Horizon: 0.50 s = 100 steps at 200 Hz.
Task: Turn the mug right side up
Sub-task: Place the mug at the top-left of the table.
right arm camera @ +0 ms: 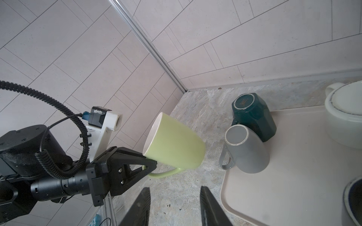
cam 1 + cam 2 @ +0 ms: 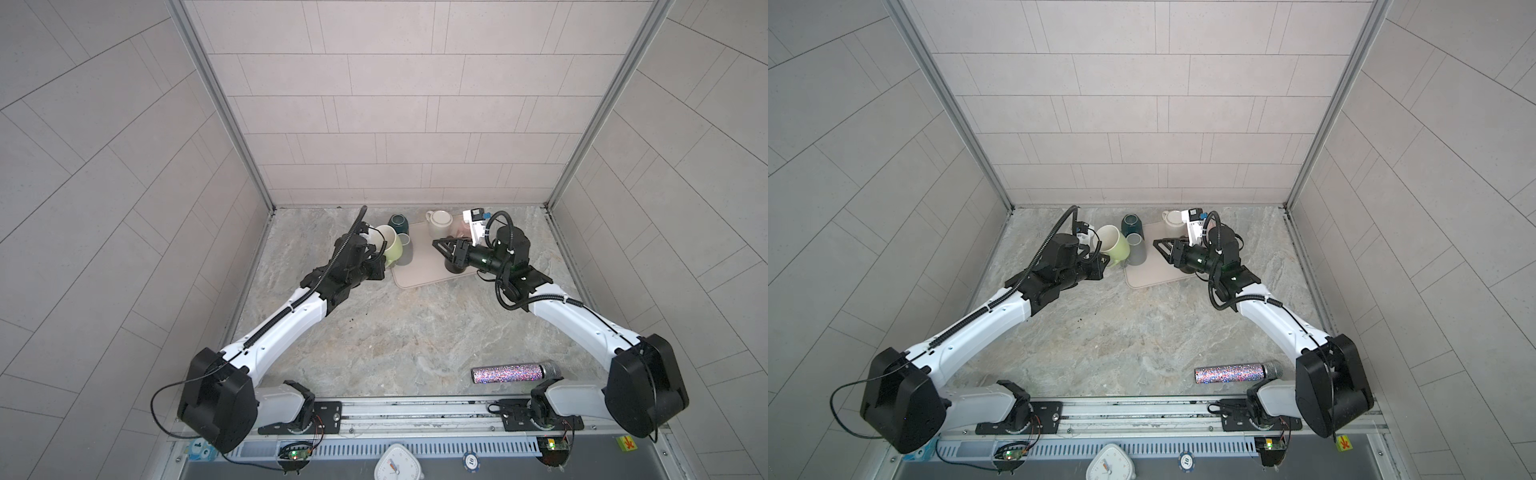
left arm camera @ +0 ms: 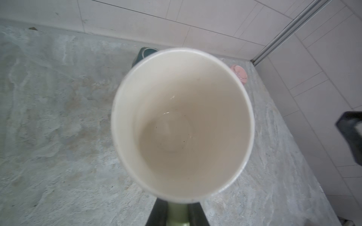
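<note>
Pale green outside and cream inside, the mug (image 1: 174, 144) hangs clear of the countertop (image 1: 197, 109). It is tipped over, with its mouth turned back toward the left arm's wrist. Only the right wrist view shows the grip plainly: the left gripper (image 1: 151, 168) is clenched on the mug's handle, which loops beneath the body. The left wrist view looks straight into the empty bowl, with a sliver of green handle wedged between the black fingers (image 3: 160, 213).

In both top views the left arm reaches forward, sharply bent at the elbow, with its wrist rolled. The mug sits just ahead of the gripper (image 2: 380, 261).

The right arm is bent at the elbow, its forearm level. The right gripper (image 2: 435, 243) points across at the left one, well apart from it. Its jaws are parted and grasp nothing, and it hovers over the tray (image 2: 419, 272).

Between the two grippers, close beyond the held mug, a grey mug (image 1: 246, 150) and a teal mug (image 1: 252, 113) stand upside down. A white mug (image 2: 440, 222) sits behind the right gripper's fingertips.
</note>
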Each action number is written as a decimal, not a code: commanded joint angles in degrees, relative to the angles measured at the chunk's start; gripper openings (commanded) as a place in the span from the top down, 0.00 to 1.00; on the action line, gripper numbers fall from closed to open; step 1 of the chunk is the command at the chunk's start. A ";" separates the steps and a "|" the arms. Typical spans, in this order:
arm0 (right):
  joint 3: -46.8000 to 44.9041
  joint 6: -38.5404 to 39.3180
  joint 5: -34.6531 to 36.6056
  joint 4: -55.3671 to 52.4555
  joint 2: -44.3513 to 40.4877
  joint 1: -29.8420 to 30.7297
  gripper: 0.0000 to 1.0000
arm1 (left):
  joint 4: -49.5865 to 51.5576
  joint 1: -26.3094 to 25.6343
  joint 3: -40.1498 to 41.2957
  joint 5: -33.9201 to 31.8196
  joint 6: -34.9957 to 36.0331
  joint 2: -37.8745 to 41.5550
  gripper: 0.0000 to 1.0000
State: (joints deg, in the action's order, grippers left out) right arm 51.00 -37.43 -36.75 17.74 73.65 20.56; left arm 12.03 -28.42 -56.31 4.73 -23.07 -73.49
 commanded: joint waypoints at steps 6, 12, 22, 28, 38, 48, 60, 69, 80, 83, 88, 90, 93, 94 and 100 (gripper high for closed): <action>-0.99 4.66 3.88 -7.46 -5.83 -0.32 0.56 | 5.47 0.10 -5.48 -8.49 5.14 1.39 1.00; -1.23 5.47 4.92 -9.49 -6.98 -0.34 0.56 | 6.22 0.08 -6.04 -9.46 5.34 1.02 1.00; -2.07 6.49 5.54 -11.37 -8.90 -0.34 0.56 | 6.58 0.53 -6.43 -11.15 5.69 0.47 1.00; -2.80 6.79 5.49 -11.97 -10.10 -0.34 0.55 | 6.56 0.92 -6.52 -12.35 5.49 0.22 1.00; -3.94 7.10 5.48 -13.07 -11.95 -0.34 0.55 | 5.46 1.91 -6.26 -13.43 5.36 -0.14 1.00; -4.99 7.27 5.76 -14.27 -13.73 -0.34 0.55 | 4.77 3.56 -6.58 -13.81 5.34 -1.20 1.00; -6.42 7.11 7.14 -16.01 -15.84 -0.34 0.55 | 4.63 6.41 -8.04 -12.84 5.62 -3.10 1.00; -7.66 6.85 7.79 -16.88 -17.36 -0.34 0.55 | 4.65 8.61 -9.37 -12.03 5.60 -4.89 1.00; -9.56 6.74 7.82 -16.65 -19.21 -0.34 0.55 | 4.58 10.67 -11.28 -11.97 6.13 -7.15 1.00; -10.03 6.68 7.82 -16.65 -19.65 -0.34 0.55 | 4.62 11.06 -11.85 -12.34 6.35 -7.82 1.00; -10.91 6.55 7.90 -16.60 -20.59 -0.33 0.55 | 4.79 11.60 -12.74 -12.93 6.67 -9.04 1.00; -11.16 6.51 7.92 -16.59 -20.88 -0.34 0.55 | 4.83 11.78 -13.16 -13.15 6.84 -9.45 1.00; -11.61 6.49 8.07 -16.78 -21.19 -0.34 0.55 | 4.84 12.06 -13.73 -13.57 7.04 -10.21 1.00; -11.61 6.49 8.09 -16.82 -21.40 -0.34 0.55 | 4.84 12.11 -13.91 -13.72 7.15 -10.41 1.00; -12.32 6.49 8.51 -17.15 -22.25 -0.34 0.54 | 4.40 12.57 -15.01 -14.15 7.80 -12.01 1.00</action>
State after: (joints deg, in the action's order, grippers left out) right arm 41.08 -31.51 -30.09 3.01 54.39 20.45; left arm 20.49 -18.17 -65.65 -5.76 -17.80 -82.39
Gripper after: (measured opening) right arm 0.455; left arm 0.161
